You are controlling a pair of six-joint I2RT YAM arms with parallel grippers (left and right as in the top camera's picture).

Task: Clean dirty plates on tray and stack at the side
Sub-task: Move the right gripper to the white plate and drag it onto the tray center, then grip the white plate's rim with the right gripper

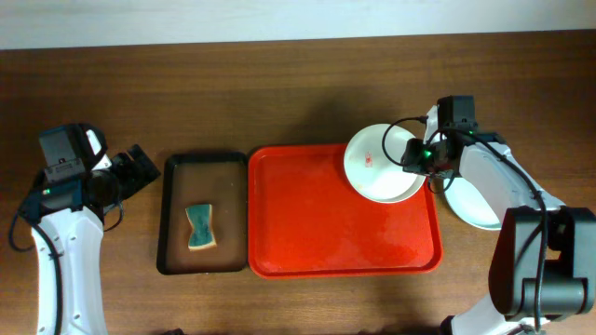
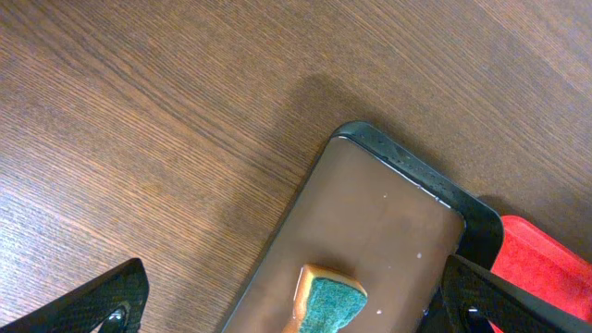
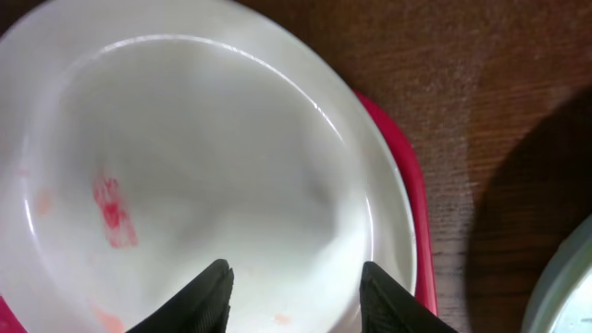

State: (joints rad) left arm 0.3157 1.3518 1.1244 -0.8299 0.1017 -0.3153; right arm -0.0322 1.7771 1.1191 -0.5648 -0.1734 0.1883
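Note:
The red tray (image 1: 317,223) lies mid-table. A white plate (image 1: 372,163) with a red smear at its centre rests at the tray's far right corner. My right gripper (image 1: 416,156) hovers over the white plate's right side. In the right wrist view its fingers stand apart above the white plate (image 3: 185,139), gripper (image 3: 294,287) open with nothing pinched, and the tray rim (image 3: 407,185) shows beside it. Another pale plate (image 1: 473,207) sits on the table right of the tray, partly under my right arm. My left gripper (image 1: 140,167) is wide open.
A black-rimmed brown tray (image 1: 177,214) stands left of the red tray and holds a green and yellow sponge (image 1: 200,227). In the left wrist view the sponge (image 2: 328,301) lies between and beyond my open left gripper (image 2: 296,313).

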